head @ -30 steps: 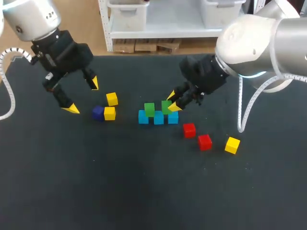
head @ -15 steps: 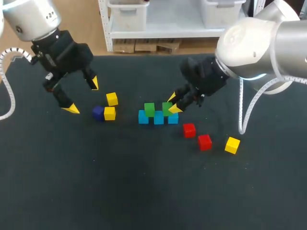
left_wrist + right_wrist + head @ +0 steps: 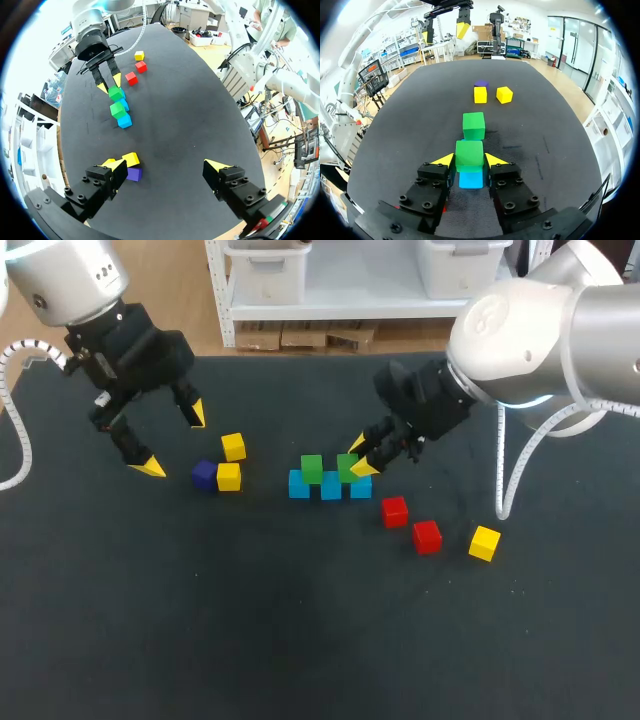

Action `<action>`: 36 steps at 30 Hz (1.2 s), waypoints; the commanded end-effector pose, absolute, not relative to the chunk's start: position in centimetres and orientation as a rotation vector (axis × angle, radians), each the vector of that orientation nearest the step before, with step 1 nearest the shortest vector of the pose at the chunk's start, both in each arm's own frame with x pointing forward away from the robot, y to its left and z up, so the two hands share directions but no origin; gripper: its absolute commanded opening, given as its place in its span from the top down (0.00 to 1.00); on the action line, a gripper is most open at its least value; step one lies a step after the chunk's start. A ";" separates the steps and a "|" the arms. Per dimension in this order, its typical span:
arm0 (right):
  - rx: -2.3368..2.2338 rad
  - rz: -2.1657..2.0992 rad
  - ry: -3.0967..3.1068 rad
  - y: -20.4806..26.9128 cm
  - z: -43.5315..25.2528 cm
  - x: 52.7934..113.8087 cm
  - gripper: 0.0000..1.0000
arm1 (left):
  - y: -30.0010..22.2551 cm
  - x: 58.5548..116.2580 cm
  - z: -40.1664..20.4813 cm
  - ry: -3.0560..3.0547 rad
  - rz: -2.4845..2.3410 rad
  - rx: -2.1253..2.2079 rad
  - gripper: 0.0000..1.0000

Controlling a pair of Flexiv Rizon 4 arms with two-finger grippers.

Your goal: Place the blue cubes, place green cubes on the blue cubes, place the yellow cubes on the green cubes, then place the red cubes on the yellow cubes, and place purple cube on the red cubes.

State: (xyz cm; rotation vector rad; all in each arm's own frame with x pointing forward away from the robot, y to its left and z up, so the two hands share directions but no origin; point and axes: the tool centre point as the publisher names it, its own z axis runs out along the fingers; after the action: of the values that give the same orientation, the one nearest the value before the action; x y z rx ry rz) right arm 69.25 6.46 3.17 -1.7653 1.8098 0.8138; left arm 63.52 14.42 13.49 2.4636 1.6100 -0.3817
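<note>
Tool (image 3: 469, 160) at green cube (image 3: 469, 150), stacked atop blue cube (image 3: 471, 179).

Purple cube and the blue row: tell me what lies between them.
One yellow cube, right beside the purple cube; from it to the blue row the table is bare. The head view shows it.

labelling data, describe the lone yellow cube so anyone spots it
From the blue cubes mid-table, go toward the right arm, past two red cubes. The yellow cube lies just beyond them. The other two yellow cubes sit by the purple cube.
</note>
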 end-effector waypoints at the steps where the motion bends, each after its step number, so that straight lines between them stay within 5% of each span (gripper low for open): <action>1: -1.767 0.817 1.809 6.6 3.1 69.4 1.00 | 14.5 63.6 13.4 1.608 -0.383 2.465 0.00; 36: -1.772 0.826 1.815 6.7 2.8 69.6 1.00 | 14.5 63.6 13.4 1.608 -0.383 2.465 0.00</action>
State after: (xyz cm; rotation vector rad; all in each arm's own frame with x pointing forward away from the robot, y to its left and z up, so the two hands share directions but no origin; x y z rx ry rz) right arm 69.37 6.56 2.89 -1.7691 1.8149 0.8224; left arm 63.52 14.42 13.49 2.4636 1.6100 -0.3817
